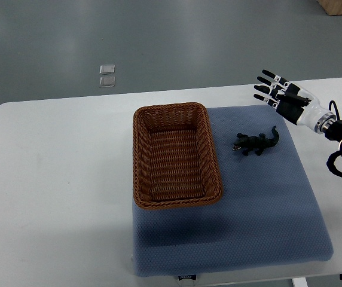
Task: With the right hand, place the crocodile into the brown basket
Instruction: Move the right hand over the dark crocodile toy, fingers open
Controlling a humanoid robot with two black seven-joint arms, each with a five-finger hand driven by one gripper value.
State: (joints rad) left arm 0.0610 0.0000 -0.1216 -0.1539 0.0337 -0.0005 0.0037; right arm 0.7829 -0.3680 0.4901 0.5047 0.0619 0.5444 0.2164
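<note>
Top view: my right hand (281, 95) hovers near the table's far right corner, fingers spread and holding nothing (wrist angled in from the right edge). The brown basket (141, 155) sits empty on the blue mat (260, 209). The crocodile (256, 143) lies on the mat just right of it.

A white table (51, 161) with rounded corners carries a blue textured mat (260, 203) across its right half, and on the mat rest a brown wicker basket (141, 155), seemingly flush with the mat's left edge, and a dark toy crocodile (256, 143).
</note>
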